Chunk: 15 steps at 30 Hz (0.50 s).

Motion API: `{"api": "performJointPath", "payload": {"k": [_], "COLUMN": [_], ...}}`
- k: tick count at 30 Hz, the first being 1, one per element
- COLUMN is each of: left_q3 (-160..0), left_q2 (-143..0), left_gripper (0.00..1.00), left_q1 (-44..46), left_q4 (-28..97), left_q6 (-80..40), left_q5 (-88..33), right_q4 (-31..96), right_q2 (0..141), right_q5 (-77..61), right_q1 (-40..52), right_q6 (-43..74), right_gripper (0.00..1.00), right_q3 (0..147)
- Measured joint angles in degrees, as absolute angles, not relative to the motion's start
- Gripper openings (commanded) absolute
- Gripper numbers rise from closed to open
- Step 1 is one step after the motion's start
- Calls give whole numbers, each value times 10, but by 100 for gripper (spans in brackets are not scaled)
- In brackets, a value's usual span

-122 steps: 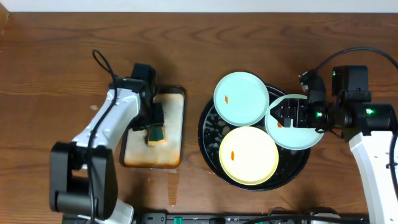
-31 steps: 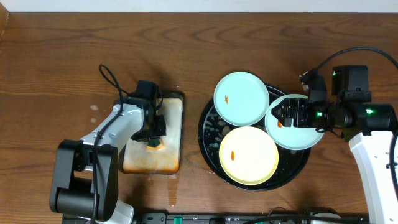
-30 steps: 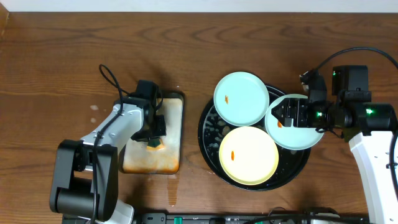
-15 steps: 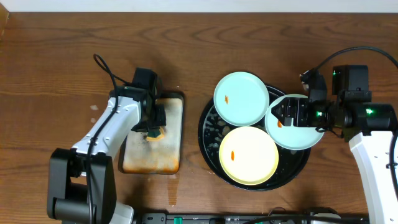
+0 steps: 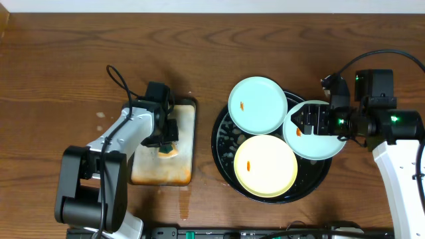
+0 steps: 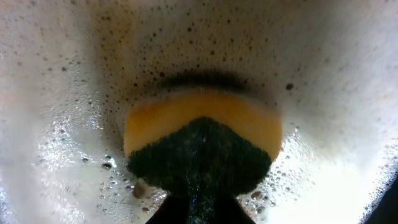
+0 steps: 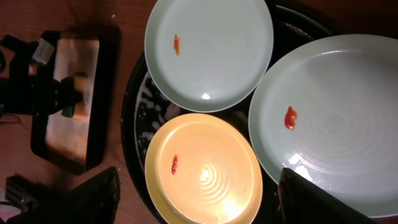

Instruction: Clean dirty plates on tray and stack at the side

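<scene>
Three plates lie on the round black tray (image 5: 224, 145): a mint-blue one (image 5: 257, 105) at the back, a pale yellow one (image 5: 265, 166) in front, and a second mint-blue one (image 5: 319, 146) on the right rim. Each has a small orange smear. My right gripper (image 5: 307, 123) is open above the right mint plate; in the right wrist view its fingers (image 7: 198, 180) stand wide apart over the table and the right mint plate (image 7: 336, 124). My left gripper (image 5: 166, 141) is shut on a yellow-and-green sponge (image 6: 202, 134) and presses it into suds.
A rectangular, rust-stained metal tray (image 5: 163, 171) with foamy water lies left of the black tray and holds the sponge (image 5: 167, 151). It also shows in the right wrist view (image 7: 68, 137). Brown wooden table all around; a small wet patch lies in front of the metal tray.
My left gripper moved the sponge back along the rectangular tray and then forward again. The right arm and the plates have not moved.
</scene>
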State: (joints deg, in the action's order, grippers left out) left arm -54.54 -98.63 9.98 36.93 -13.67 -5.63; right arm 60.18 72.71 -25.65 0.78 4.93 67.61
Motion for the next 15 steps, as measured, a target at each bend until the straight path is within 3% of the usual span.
{"api": "performJointPath", "payload": {"k": [10, 15], "left_q3": [-542, -564], "left_q2": [-994, -994], "left_gripper": [7, 7], "left_q1": [100, 100], "left_q4": [349, 411], "left_q6": [-137, -137], "left_q5": [-57, -56], "right_q4": [602, 602], "right_q2": [727, 727], "right_q5": [-255, -255], "right_q1": [8, 8], "right_q6": [50, 50], "right_gripper": [79, 79], "right_q3": [676, 676]}}
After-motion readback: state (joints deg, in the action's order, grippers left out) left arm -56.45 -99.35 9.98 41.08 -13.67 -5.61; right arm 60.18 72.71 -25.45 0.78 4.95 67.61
